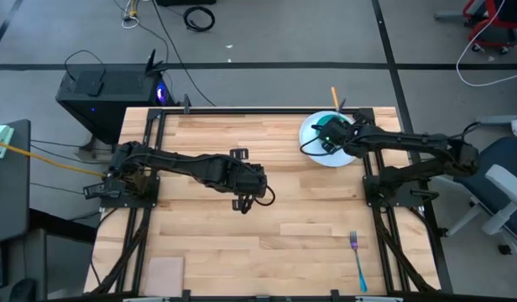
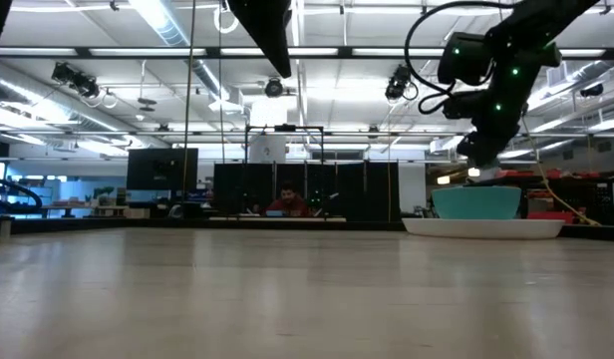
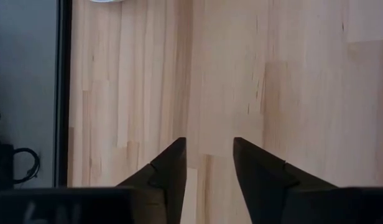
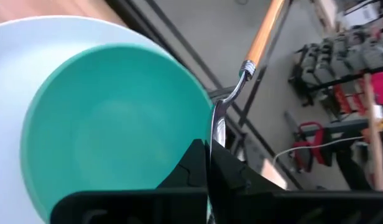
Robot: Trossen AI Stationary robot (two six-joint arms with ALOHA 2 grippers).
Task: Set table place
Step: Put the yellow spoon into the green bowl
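Observation:
A teal bowl [image 4: 110, 137] sits in a round white plate [image 1: 313, 144] at the table's far right; both show in the low view, the bowl [image 2: 476, 202] on the plate [image 2: 486, 228]. My right gripper [image 4: 209, 158] hovers over the bowl's far rim, shut on an orange-handled metal spoon [image 4: 263, 34] whose handle [image 1: 334, 96] reaches past the table's far edge. A blue-handled fork [image 1: 357, 260] lies flat near the front right. My left gripper [image 3: 209, 168] is open and empty above bare wood at the table's middle [image 1: 246, 201]. My right gripper pinches the spoon's metal end [image 4: 216, 127] between its two shut fingers, just below the curved neck. The fingers come from above, slanting down over the teal bowl's far rim. The orange handle points away toward the table's far edge. Whether the spoon touches the bowl's rim, I cannot tell.
A tan rectangular pad [image 1: 164, 273] lies at the front left corner. Black metal rails [image 1: 242, 109] edge the table. Bare wood [image 1: 309, 218] lies between the two grippers and the fork.

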